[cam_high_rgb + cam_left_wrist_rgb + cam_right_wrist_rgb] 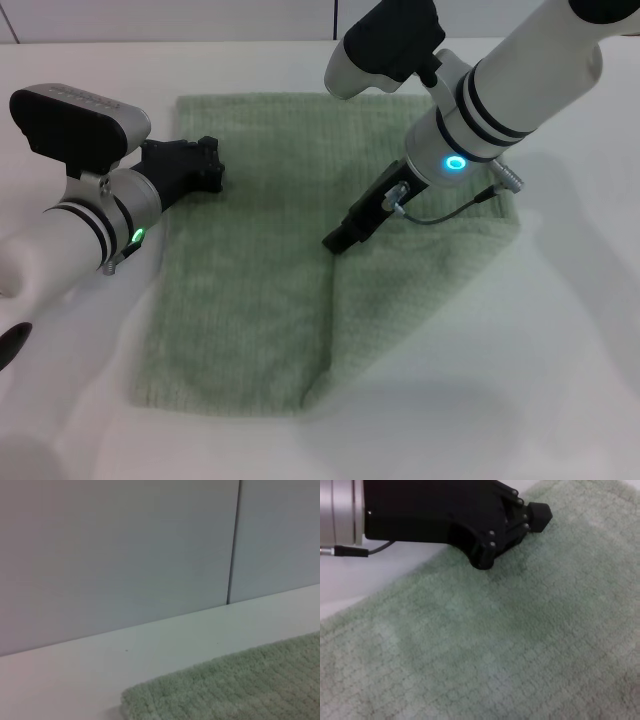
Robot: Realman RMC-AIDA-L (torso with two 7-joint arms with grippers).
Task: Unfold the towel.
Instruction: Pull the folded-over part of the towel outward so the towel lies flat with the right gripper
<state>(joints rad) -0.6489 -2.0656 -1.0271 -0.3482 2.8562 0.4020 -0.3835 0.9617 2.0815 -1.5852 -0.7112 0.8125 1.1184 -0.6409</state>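
White tabletop [580, 330] carrying towel [250, 300], lying mostly flat, one flap folded over on right side. Right end effector [338, 240] pressing down near towel's middle by fold edge, finger closure and any pinch on flap impossible to tell. Left end effector [205, 165] resting at towel's left edge, closure impossible to tell. Next: likely drawing flap outward past towel's right edge.

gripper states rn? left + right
Left gripper: at the towel's left edge, open or closed cannot be told.
Right gripper: on the towel's folded flap, open or closed cannot be told.
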